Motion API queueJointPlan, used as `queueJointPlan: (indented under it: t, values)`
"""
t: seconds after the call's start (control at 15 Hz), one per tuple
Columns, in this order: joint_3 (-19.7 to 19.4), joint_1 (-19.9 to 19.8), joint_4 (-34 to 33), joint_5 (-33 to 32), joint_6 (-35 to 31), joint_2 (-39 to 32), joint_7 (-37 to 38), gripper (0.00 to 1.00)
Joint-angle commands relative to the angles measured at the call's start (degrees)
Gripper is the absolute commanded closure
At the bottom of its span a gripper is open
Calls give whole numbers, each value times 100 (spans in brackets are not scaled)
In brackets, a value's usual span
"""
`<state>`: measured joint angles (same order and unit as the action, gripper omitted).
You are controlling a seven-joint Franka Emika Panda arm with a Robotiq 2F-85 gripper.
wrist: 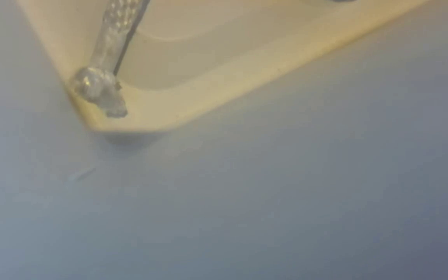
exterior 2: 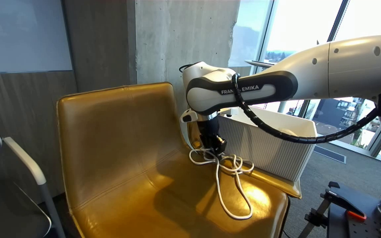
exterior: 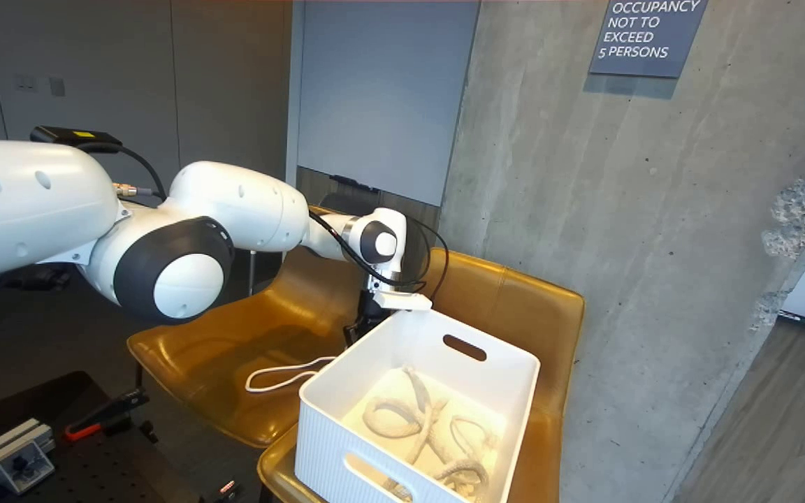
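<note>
My black gripper (exterior 2: pixel 219 156) points down at the tan chair seat (exterior 2: pixel 177 198), its fingertips among the loops of a white rope (exterior 2: pixel 241 218). The rope lies loosely tangled on the seat, with a long loop towards the front edge. Whether the fingers have closed around a strand is too small and dark to tell. Close beside the gripper stands a white ribbed bin (exterior 2: pixel 260 150). The bin's wall partly hides the gripper (exterior: pixel 352 337) in an exterior view, where a rope loop (exterior: pixel 263 390) shows. No fingers appear in the wrist view, only the bin's inside and a knotted rope end (wrist: pixel 99 83).
Several pale ropes (exterior: pixel 418 390) lie inside the bin, which rests on a second tan chair (exterior: pixel 549 300). A concrete pillar (exterior: pixel 640 244) rises behind. A dark table with a red-handled clamp (exterior: pixel 105 412) is near the front. An office chair (exterior 2: pixel 28 162) stands off to the side.
</note>
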<state>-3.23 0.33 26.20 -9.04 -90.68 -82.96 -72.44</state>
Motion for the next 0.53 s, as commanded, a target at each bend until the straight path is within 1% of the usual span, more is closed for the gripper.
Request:
queueJointPlan:
  t: [0.0,0.07,0.13,0.33,0.47]
  values:
    - [110,-78,-139,90,90,-150,86,100]
    - [119,-76,-120,94,76,-133,77,100]
    - [120,-62,-113,85,20,-118,68,98]
    - [179,7,-109,99,-181,-19,7,98]
    - [270,14,11,160,-319,124,-56,98]
